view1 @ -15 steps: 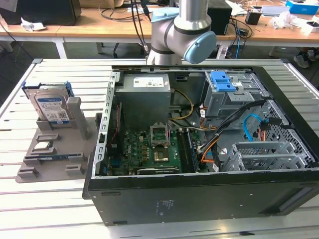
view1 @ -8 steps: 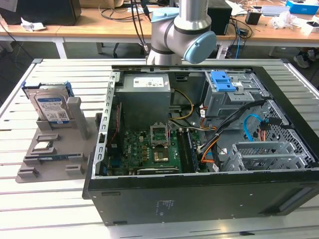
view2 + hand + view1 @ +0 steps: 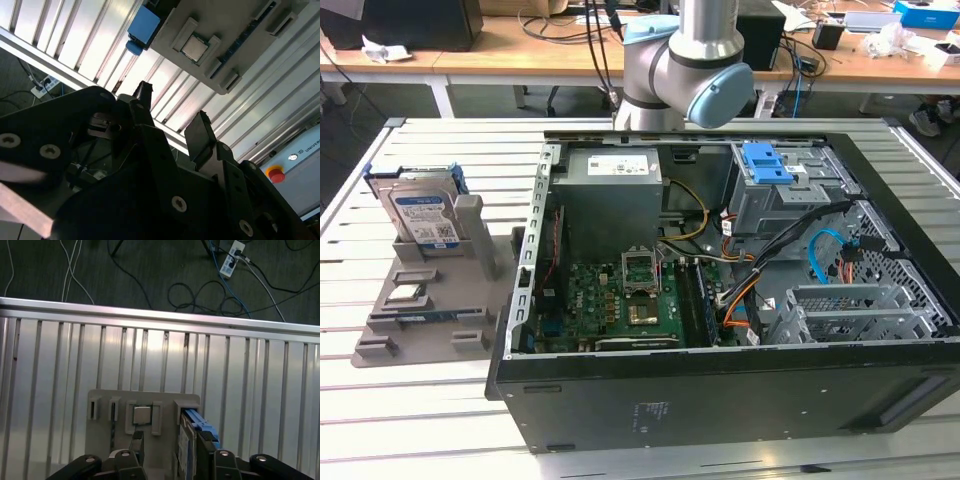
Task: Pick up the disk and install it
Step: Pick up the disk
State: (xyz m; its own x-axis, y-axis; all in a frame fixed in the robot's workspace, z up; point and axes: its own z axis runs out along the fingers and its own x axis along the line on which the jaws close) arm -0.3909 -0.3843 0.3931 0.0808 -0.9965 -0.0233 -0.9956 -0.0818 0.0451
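Black end effector (image 3: 172, 102), spread, empty.

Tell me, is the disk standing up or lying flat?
Standing up: the silver metal disk with blue bracket rests on edge in the grey stand.

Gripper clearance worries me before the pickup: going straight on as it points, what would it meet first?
Probably the grey holder right beside the disk, ahead of the open gripper; depth is unclear.

Nothing can be read. The disk (image 3: 420, 212), near the table's (image 3: 440, 420) edge on the exterior view's left, bears a white-and-blue label (image 3: 428, 220) with print too fine to tell. A white sticker (image 3: 620, 165) on the power supply (image 3: 610, 205) is likewise unreadable.
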